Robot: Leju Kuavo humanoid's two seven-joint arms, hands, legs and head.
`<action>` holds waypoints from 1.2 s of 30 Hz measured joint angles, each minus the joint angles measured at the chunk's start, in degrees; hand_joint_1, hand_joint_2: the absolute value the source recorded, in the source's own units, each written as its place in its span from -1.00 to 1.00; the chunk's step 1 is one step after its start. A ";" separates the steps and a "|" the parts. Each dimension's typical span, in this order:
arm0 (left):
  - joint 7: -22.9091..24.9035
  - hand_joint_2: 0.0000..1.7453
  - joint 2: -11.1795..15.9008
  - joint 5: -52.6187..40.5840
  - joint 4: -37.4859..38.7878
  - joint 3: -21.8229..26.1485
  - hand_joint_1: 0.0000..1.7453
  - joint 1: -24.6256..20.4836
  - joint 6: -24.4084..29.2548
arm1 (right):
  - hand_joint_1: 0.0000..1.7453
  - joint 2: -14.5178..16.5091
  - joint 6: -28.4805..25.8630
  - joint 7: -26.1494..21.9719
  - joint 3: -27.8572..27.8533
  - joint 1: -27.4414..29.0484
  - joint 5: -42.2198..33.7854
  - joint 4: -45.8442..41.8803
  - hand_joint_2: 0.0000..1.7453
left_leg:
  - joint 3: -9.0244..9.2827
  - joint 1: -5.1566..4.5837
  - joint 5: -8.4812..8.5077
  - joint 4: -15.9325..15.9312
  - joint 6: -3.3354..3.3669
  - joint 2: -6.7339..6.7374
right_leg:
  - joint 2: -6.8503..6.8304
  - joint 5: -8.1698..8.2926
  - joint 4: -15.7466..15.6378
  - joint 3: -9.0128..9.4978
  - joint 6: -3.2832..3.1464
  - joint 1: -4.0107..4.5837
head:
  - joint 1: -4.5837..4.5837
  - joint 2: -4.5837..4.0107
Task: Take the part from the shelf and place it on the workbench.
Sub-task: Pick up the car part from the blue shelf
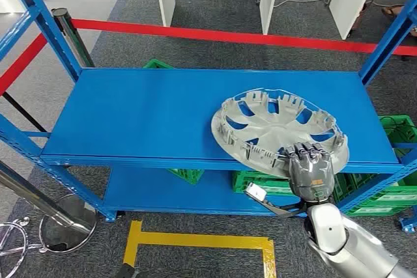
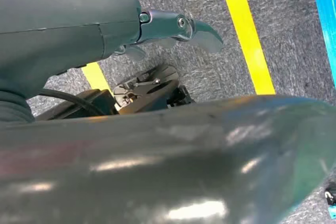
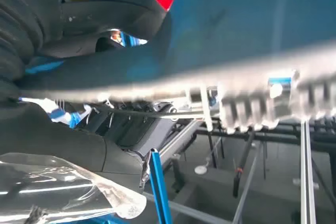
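A grey wheel cover lies inside-up on the top board of the blue shelf, toward its right end, its near rim jutting a little over the front edge. The right robot hand reaches up from below and grips that near rim, fingers curled over the top of it. The left robot hand hangs over grey carpet and yellow floor tape with nothing in it, its fingers loosely apart. Green crates sit under the shelf.
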 joint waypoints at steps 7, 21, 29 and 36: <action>0.15 0.50 -0.23 0.00 0.00 0.00 -1.00 0.01 -0.07 | 1.00 -1.28 0.00 -3.71 -2.66 1.80 -0.09 -5.14 1.00 | -0.03 0.01 0.00 0.01 0.00 -0.01 | -0.03 0.00 0.00 -0.02 0.00 0.01 | -0.01 0.00; 0.96 1.00 -0.73 0.00 0.00 -0.02 -1.00 0.00 0.83 | 1.00 25.91 0.00 -59.55 -37.91 19.63 0.02 -21.78 1.00 | -0.26 0.16 0.03 -0.02 -0.05 -0.16 | -0.20 -0.07 0.05 -0.25 -0.06 0.15 | -0.02 0.00; 0.98 1.00 -0.71 -0.08 0.00 -0.02 -1.00 -0.01 0.96 | 1.00 33.87 0.00 -60.31 -44.56 21.56 0.04 -25.26 1.00 | -0.27 0.08 0.04 0.02 -0.06 -0.08 | -0.02 0.00 0.06 -0.27 -0.02 0.06 | -0.01 0.00; 0.98 1.00 -0.67 -0.52 0.00 -0.12 -1.00 -0.01 0.93 | 1.00 35.99 0.00 -60.54 -45.44 22.16 0.04 -25.71 1.00 | -0.28 0.07 0.04 0.06 -0.06 -0.08 | -0.04 0.00 0.06 -0.27 -0.02 0.06 | -0.01 0.00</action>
